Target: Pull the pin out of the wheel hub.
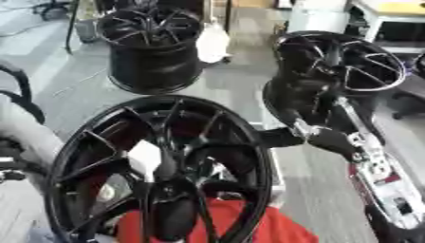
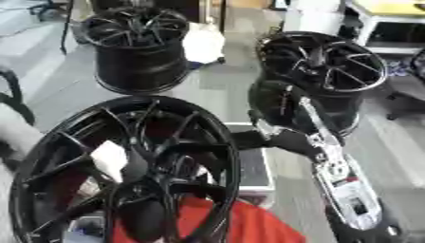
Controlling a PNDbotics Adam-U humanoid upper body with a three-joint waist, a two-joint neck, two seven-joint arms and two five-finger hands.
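Note:
A large black wheel hub (image 1: 158,166) with thin spokes fills the near left and leans towards me. A white blocky piece (image 1: 143,159) sits among its spokes, left of the centre; I cannot tell whether it is the pin. My right arm (image 1: 374,175), silver and black, comes in from the lower right. Its dark right hand (image 1: 281,136) is at the outer right side of the rim, at or very close to it. The dark hand blends with the rim, so its pose is unclear. My left hand shows partly at the left edge of the left eye view.
Under the hub lies a red cloth (image 1: 278,230). Two more black wheels stand behind, one at the back left (image 1: 149,47) and one at the back right (image 1: 340,71), just beyond my right arm. A white object (image 1: 213,42) sits between them on the grey floor.

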